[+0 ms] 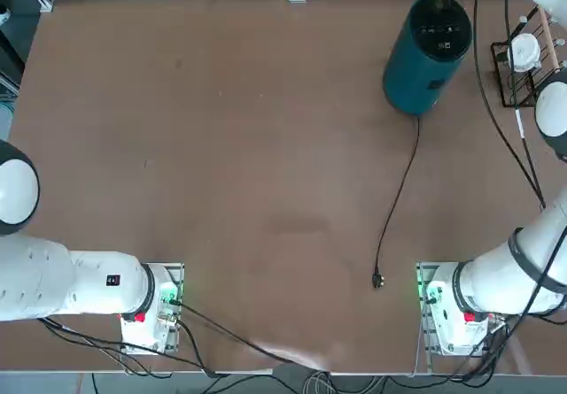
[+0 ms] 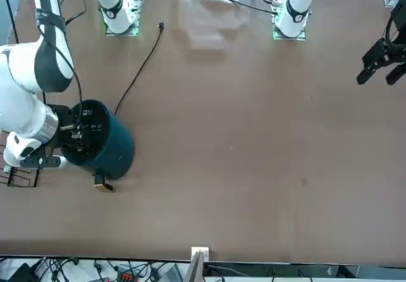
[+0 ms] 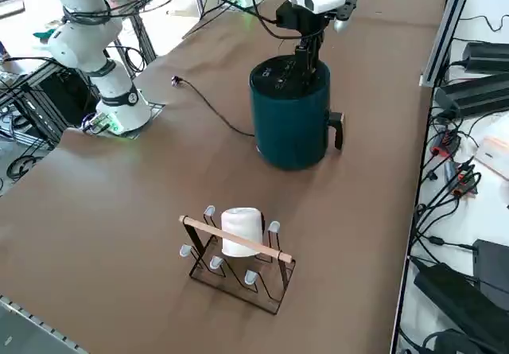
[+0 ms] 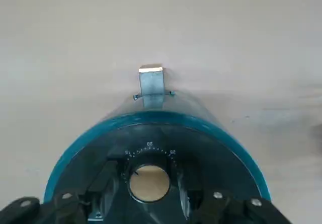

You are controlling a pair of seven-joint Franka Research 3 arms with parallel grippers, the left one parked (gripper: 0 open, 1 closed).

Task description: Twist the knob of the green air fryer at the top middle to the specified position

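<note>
Pincer (image 4: 150,172) straddles knob (image 4: 149,183), slim gaps both sides.

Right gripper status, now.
Right gripper: open, jaws apart on either side of the air fryer's round knob, not closed on it.

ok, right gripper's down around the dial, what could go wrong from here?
The right gripper has a finger on each side of the knob, with gaps showing; if it closes off-centre, it could push the knob sideways or slip instead of turning it.

Nothing visible braces the green air fryer, so the whole body might rotate with the knob.

The robot's cable loop hangs by the wrist and could snag as it twists.
</note>
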